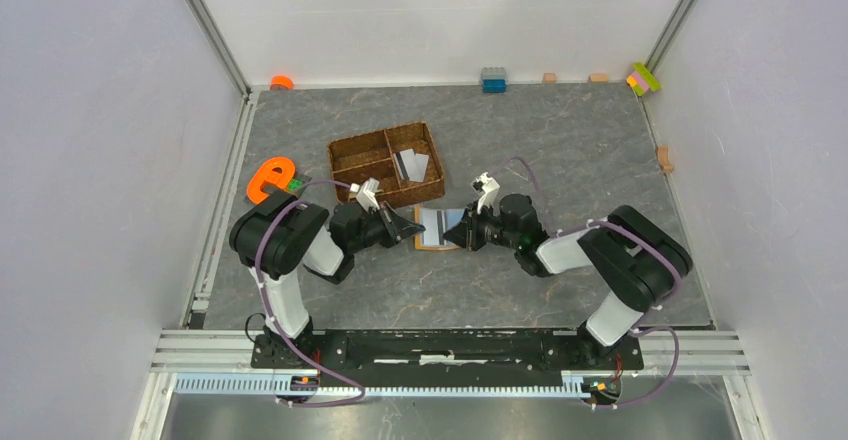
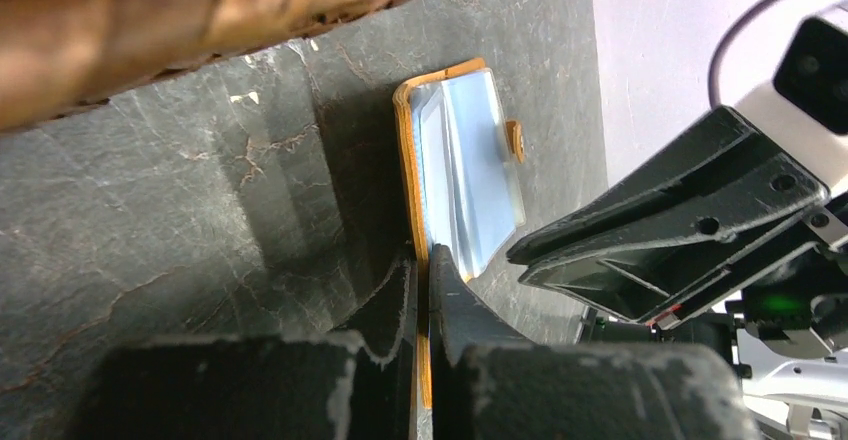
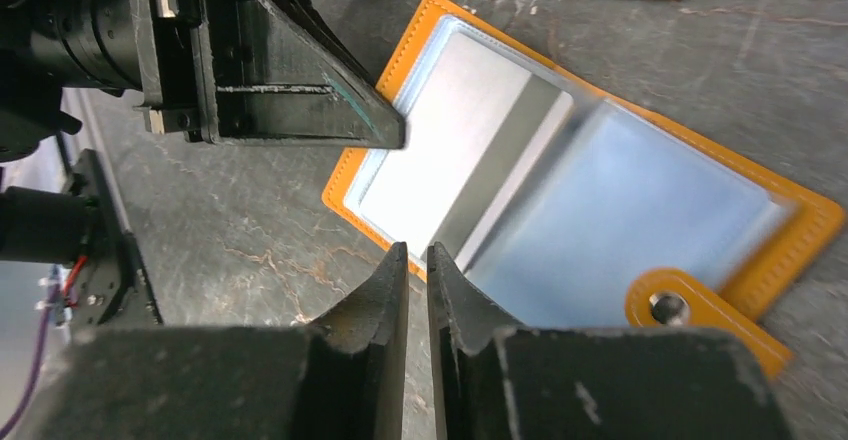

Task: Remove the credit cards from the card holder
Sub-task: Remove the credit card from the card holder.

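The orange card holder (image 1: 438,222) lies open on the grey table just in front of the basket, its pale blue lining (image 3: 640,200) facing up. A pale credit card (image 3: 450,130) with a grey stripe sits in the left-hand slot. My left gripper (image 2: 424,255) is shut on the holder's orange edge (image 2: 405,150), coming in from the left (image 1: 412,228). From the right comes my right gripper (image 1: 458,232). Its tips (image 3: 418,248) stand at the holder's near edge, closed to a thin slit with only table showing in it.
A brown woven divided tray (image 1: 345,145) stands right behind the holder, with pale cards (image 1: 413,164) in its right compartment. An orange e-shaped toy (image 1: 270,178) lies left of it. Toy bricks (image 1: 492,80) sit along the back wall, and white walls close in the table.
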